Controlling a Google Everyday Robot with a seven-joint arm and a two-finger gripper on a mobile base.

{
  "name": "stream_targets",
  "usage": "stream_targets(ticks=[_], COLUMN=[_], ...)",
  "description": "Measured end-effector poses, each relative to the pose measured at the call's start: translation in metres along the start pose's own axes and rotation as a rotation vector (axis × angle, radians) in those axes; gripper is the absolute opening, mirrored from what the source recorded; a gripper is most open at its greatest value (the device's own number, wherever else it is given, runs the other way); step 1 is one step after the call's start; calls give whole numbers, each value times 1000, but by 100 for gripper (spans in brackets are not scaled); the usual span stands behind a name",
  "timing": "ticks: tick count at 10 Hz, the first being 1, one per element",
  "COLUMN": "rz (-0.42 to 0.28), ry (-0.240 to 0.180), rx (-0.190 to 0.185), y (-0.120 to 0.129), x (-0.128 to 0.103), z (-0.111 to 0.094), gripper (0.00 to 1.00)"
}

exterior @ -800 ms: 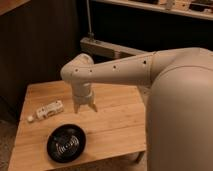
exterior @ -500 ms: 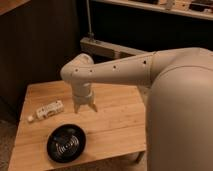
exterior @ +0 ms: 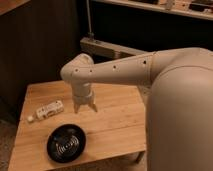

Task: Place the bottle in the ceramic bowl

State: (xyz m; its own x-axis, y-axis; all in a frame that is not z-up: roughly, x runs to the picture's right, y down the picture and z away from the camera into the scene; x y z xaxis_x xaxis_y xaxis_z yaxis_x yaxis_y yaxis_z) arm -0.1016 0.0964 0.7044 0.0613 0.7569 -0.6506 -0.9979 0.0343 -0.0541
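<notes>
The small whitish plastic bottle (exterior: 50,109) lies on its side on the wooden table (exterior: 120,120), just left of the gripper (exterior: 85,107), which hangs spread open and empty. Probably light, stiff, slick: pinch across its squarish middle. The glossy black ceramic bowl (exterior: 66,143) sits nearer

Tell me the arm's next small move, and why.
Probably slide the gripper sideways until it is over the bottle. The bottle lies on its side on the table, beside the gripper and apart from it, and the ceramic bowl sits empty nearer the camera, so reaching the bottle comes first.
</notes>
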Motion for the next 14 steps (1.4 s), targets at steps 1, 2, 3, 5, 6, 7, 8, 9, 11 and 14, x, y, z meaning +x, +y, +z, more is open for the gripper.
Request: stream_targets(ticks=[1, 2, 3, 5, 6, 7, 8, 9, 11, 14], rz=[0, 0, 0, 0, 0, 0, 0, 0, 0, -102], ry=[0, 0, 0, 0, 0, 0, 0, 0, 0, -55], rx=[0, 0, 0, 0, 0, 0, 0, 0, -1, -39], y=[0, 0, 0, 0, 0, 0, 0, 0, 0, -6], x=[0, 0, 0, 0, 0, 0, 0, 0, 0, -12], z=[0, 0, 0, 0, 0, 0, 0, 0, 0, 3], gripper=[65, 65, 65, 65, 65, 65, 65, 65, 65, 65])
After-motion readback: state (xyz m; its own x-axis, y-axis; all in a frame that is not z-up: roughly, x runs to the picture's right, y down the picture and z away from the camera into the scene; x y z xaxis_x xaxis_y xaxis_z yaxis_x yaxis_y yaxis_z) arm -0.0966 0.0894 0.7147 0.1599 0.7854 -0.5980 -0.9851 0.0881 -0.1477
